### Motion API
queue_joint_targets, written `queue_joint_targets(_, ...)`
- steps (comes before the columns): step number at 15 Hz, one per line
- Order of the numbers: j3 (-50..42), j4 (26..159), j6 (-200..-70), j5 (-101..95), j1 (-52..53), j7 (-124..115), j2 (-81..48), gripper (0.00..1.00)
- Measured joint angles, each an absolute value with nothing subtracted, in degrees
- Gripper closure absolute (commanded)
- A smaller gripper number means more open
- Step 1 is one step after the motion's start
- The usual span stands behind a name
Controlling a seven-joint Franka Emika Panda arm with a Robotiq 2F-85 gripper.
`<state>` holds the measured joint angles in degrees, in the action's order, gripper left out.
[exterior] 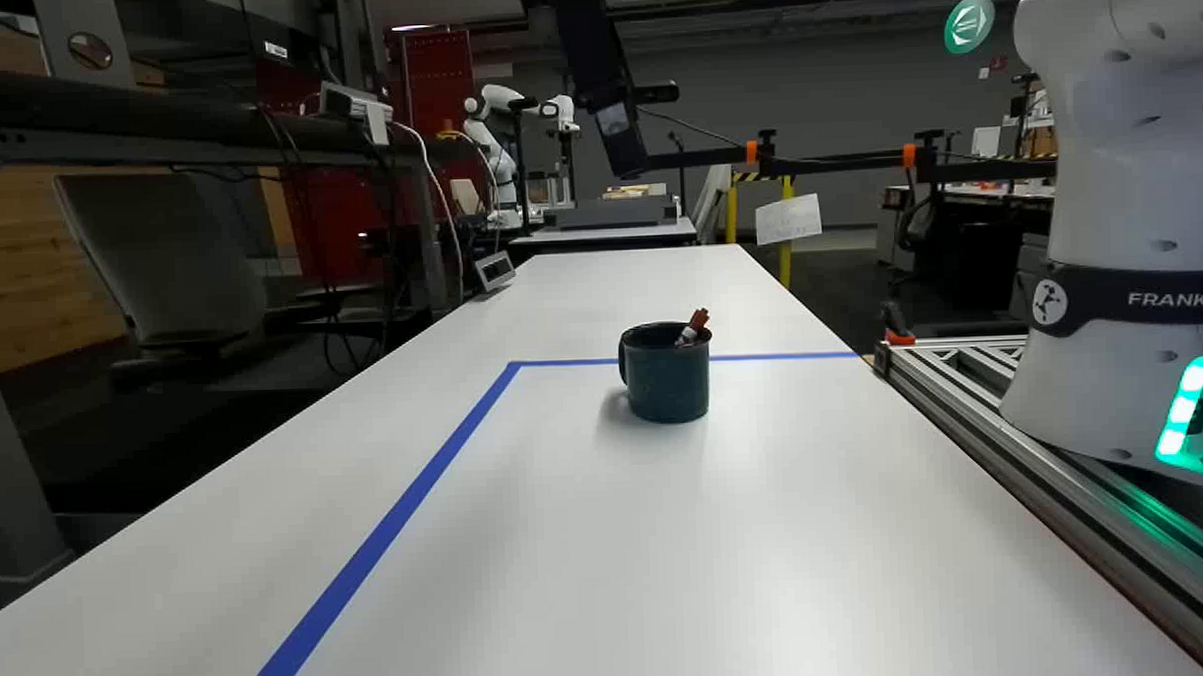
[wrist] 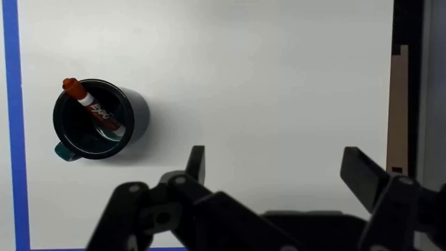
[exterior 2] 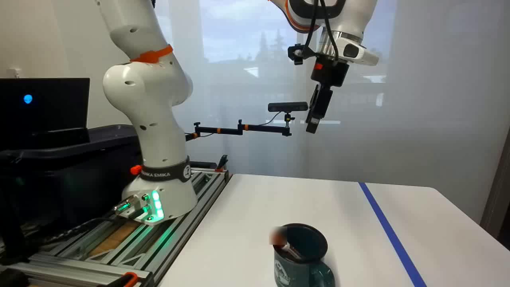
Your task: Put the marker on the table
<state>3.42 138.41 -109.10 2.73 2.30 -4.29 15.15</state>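
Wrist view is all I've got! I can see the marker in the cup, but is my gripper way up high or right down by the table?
Observer: Way up. In an exterior view, the gripper hangs well above the table.
Operator: Okay! And the thing I have to grab, does it stick up?
Observer: Yes. In an exterior view, the marker has its reddish end poking up above the cup.
Operator: Yay! Is there any picture on the outside that I can't see?
Observer: There is a whitish emblem on the cup's side, in an exterior view, but I can't make out what it shows.
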Motion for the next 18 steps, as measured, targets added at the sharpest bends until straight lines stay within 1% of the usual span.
queue_joint_targets(8,3.4,138.4,-109.1,2.4,2.3,-4.3,15.1,0.00)
queue_joint_targets(13,2.4,139.4,-109.1,-4.0,0.3,-4.6,14.9,0.00)
queue_joint_targets(18,-1.4,142.5,-109.5,-10.9,-2.5,1.2,14.1,0.00)
